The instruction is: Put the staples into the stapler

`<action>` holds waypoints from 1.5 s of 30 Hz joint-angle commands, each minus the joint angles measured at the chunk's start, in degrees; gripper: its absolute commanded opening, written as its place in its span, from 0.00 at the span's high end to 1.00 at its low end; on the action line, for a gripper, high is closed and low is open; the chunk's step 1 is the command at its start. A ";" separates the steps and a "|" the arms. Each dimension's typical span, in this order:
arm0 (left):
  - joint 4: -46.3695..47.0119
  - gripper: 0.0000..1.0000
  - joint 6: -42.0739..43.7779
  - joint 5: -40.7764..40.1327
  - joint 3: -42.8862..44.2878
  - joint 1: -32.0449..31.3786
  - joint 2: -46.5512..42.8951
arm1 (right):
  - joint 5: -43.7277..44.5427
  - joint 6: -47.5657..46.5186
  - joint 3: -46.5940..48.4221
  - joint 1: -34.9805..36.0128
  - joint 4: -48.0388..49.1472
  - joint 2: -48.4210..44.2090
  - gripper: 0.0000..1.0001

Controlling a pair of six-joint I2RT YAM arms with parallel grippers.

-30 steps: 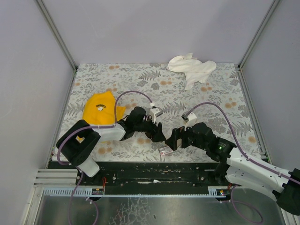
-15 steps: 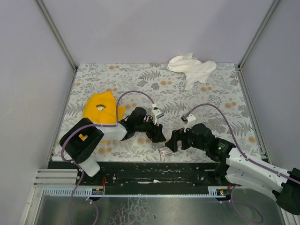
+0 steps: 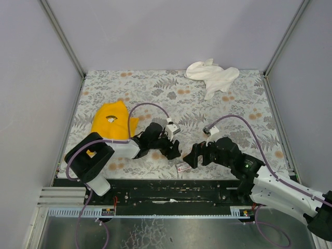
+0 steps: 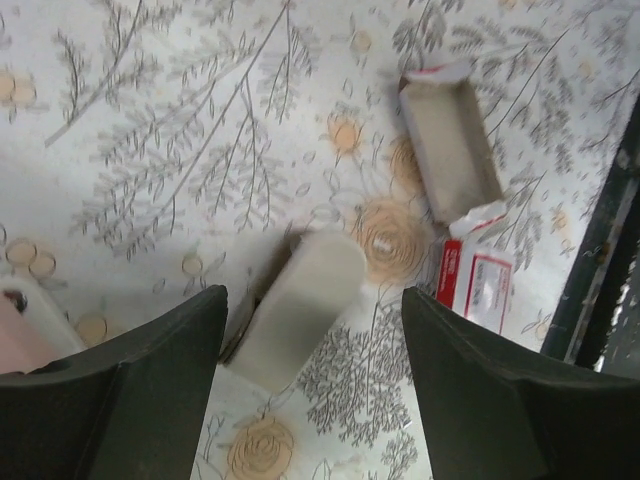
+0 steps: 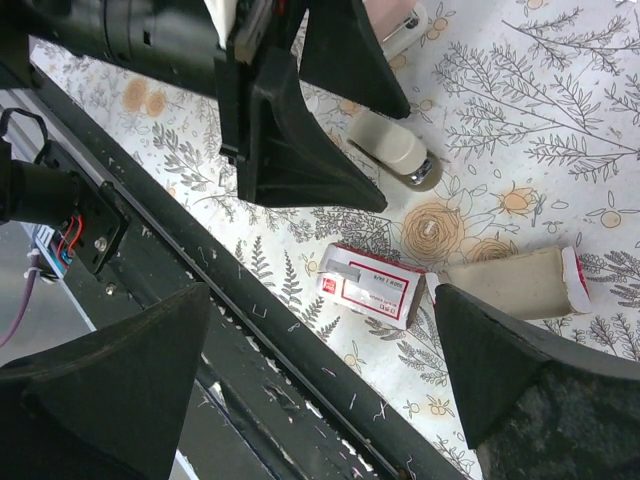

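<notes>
Stapler (image 4: pixel 10 335) likely pink sliver, mostly cropped; left pincer (image 4: pixel 312 300), right pincer (image 5: pixel 322 292) both apart.

The table (image 3: pixel 155 88) is white, printed with grey ferns and orange-tan blossoms; the staples box (image 5: pixel 368 286) is dark red with a pale label; its tray (image 5: pixel 515 283), just beside the box, is grey-brown; the block (image 5: pixel 388 148) near the box is pale beige; the stapler (image 5: pixel 392 18), beyond the block from the box, is pink; the cloth (image 3: pixel 111 120) well left of the box is yellow; the far cloth (image 3: pixel 212 75) is white; the left gripper (image 4: pixel 312 295) and right gripper (image 5: pixel 322 300) are black.
</notes>
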 commanded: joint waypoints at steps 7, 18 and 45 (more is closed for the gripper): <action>-2.35 0.38 -0.21 -8.45 -3.60 -2.77 -3.46 | 1.63 0.79 -0.42 -0.28 1.38 -3.83 0.00; -0.93 0.45 -3.22 -20.54 -4.92 -8.70 -3.59 | 5.52 1.64 -0.67 -0.29 -0.85 -5.56 0.00; 1.62 1.00 -13.69 -24.64 -7.93 -13.56 -10.97 | 10.07 23.75 -2.43 -0.30 -1.68 -0.96 0.01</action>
